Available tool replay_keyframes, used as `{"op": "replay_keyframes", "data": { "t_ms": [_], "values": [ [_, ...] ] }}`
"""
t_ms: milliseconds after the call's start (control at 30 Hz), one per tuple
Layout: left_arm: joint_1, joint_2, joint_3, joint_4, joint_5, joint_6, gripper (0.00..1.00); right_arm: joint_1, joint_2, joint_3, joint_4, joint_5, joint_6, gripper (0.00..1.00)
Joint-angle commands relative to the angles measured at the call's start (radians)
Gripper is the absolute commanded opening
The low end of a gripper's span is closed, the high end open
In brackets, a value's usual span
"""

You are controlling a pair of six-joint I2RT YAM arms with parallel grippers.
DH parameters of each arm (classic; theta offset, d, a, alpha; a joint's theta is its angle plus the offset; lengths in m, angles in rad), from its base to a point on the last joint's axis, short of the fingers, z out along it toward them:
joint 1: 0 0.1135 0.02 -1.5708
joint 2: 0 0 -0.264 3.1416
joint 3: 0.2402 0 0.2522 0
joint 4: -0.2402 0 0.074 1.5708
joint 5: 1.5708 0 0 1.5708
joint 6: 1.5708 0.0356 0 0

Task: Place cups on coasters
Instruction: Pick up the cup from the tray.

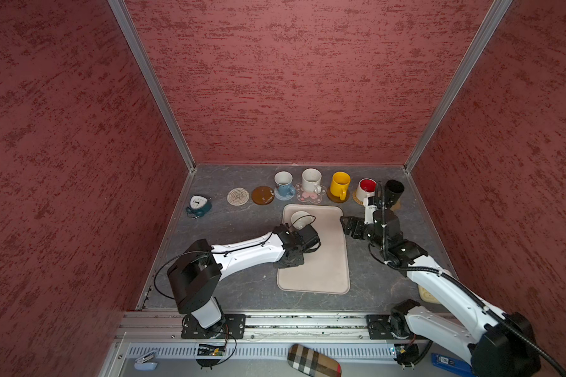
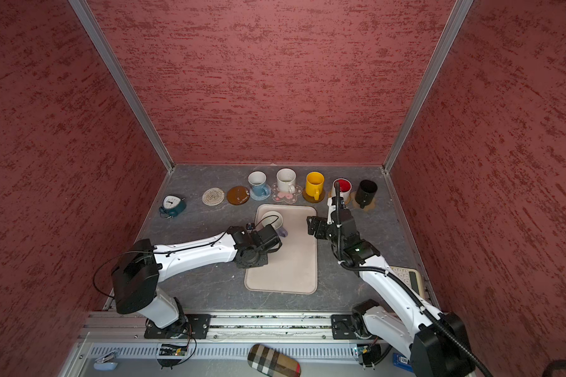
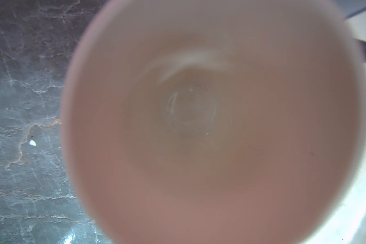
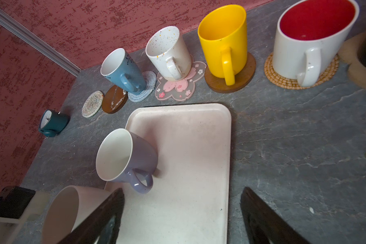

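A plain pale pink cup (image 3: 199, 109) fills the left wrist view, mouth towards the camera. It shows beside the tray's (image 1: 324, 267) left edge (image 4: 63, 211). My left gripper (image 1: 307, 235) hangs right over it, fingers hidden. The lavender cup (image 4: 135, 160) stands on the tray's far left corner. My right gripper (image 4: 182, 221) is open over the tray's right edge, empty. At the back, the blue-based (image 1: 283, 184), speckled white (image 1: 311, 181), yellow (image 1: 340, 185), red-inside (image 1: 366, 189) and black (image 1: 394, 189) cups each sit on a coaster. A pale spiral coaster (image 1: 238, 196) and a brown disc coaster (image 1: 262, 195) lie bare.
A teal alarm clock (image 1: 198, 206) lies at the back left near the wall. A calculator (image 2: 406, 277) lies under the right arm at the table's right side. Red walls close in three sides. The arm rail runs along the front.
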Motion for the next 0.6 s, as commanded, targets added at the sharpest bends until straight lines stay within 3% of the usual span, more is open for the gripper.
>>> {"op": "replay_keyframes", "data": {
  "t_ms": [0,367,567],
  "values": [
    [0.011,0.006,0.008,0.018,-0.010,0.021,0.23,-0.007,0.000,-0.012,0.034,-0.011,0.009,0.87],
    [0.002,0.013,0.032,-0.011,-0.026,0.049,0.01,-0.007,0.010,-0.012,0.039,-0.016,0.004,0.86],
    [-0.002,-0.007,0.073,-0.057,-0.033,0.109,0.00,-0.008,0.011,-0.013,0.047,-0.037,-0.018,0.87]
  ]
}}
